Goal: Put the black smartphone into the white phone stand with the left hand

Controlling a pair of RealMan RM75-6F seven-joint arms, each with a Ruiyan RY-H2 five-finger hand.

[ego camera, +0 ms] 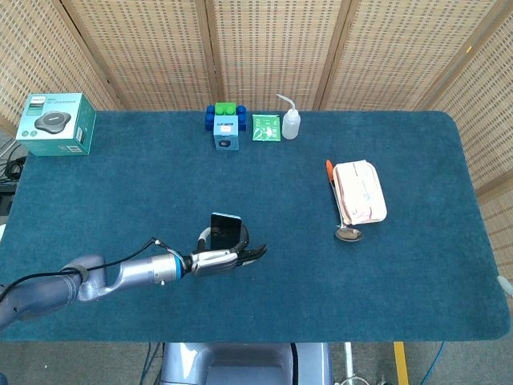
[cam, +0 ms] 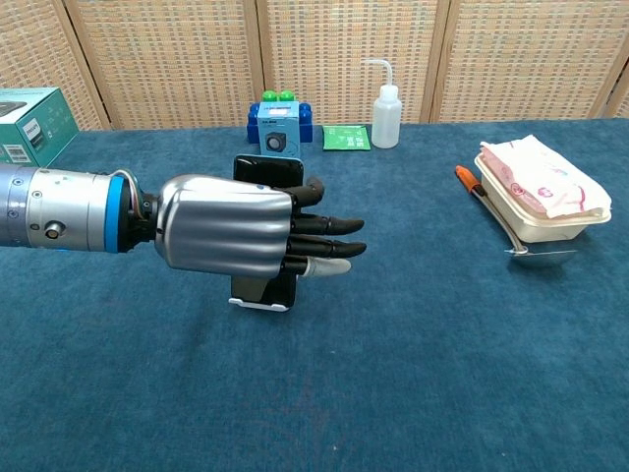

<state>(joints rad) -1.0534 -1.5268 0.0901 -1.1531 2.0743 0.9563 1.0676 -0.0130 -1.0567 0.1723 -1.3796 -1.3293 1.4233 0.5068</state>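
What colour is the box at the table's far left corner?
Teal-green box, with a dark round device pictured on top; head view shows it best.

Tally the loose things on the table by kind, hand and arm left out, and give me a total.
Phone gear: 2, the black smartphone and the white phone stand
Boxes: 3, the teal box, the small blue box and the food container
Squeeze bottle: 1
Toy block stack: 1
Green packet: 1
Spoon: 1
Tissue pack: 1
Total: 10

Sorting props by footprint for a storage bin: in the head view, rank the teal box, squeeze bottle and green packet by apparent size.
1. teal box
2. and 3. green packet and squeeze bottle look alike, too close to rank.
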